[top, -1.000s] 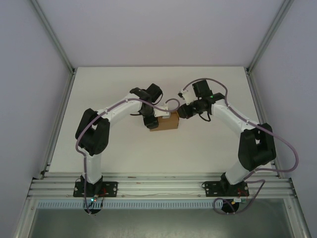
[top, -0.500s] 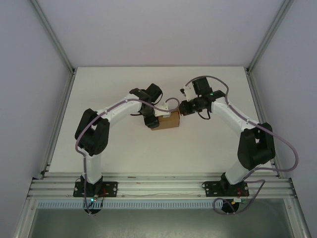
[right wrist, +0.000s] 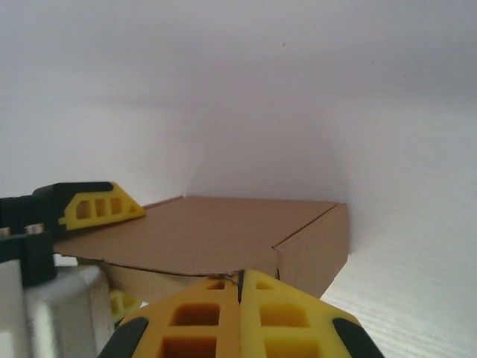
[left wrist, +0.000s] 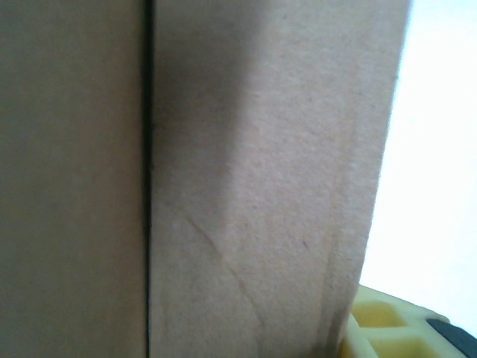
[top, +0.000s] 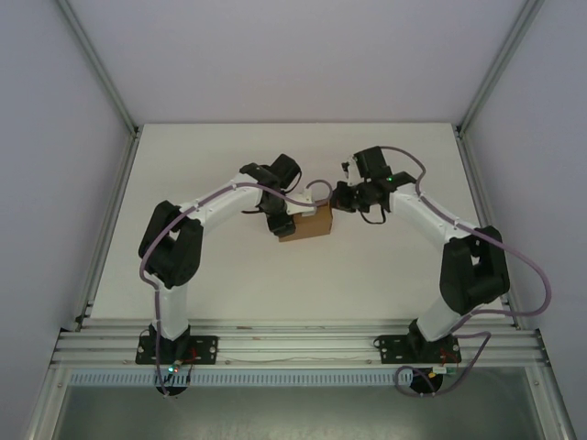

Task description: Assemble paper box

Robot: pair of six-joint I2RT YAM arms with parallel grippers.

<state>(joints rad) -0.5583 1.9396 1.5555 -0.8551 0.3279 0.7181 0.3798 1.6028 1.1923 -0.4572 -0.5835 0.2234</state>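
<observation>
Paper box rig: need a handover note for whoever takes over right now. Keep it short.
Left gripper: part open on the paper box at its left end, one finger on the top panel.
Right gripper: shut, empty, tips at the top edge of the box's right end.
Box: middle of the table, folded into a rectangular shape.
Done: body formed, top panel down.
Left: a thin gap shows under the top edge by the right tips; probably press it home, then release.

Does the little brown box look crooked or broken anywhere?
A little. The paper box has a top flap that isn't lying flat: its near edge is wavy with a dark gap beneath, just above the right gripper. One side also shows a faint slanted crease.
</observation>
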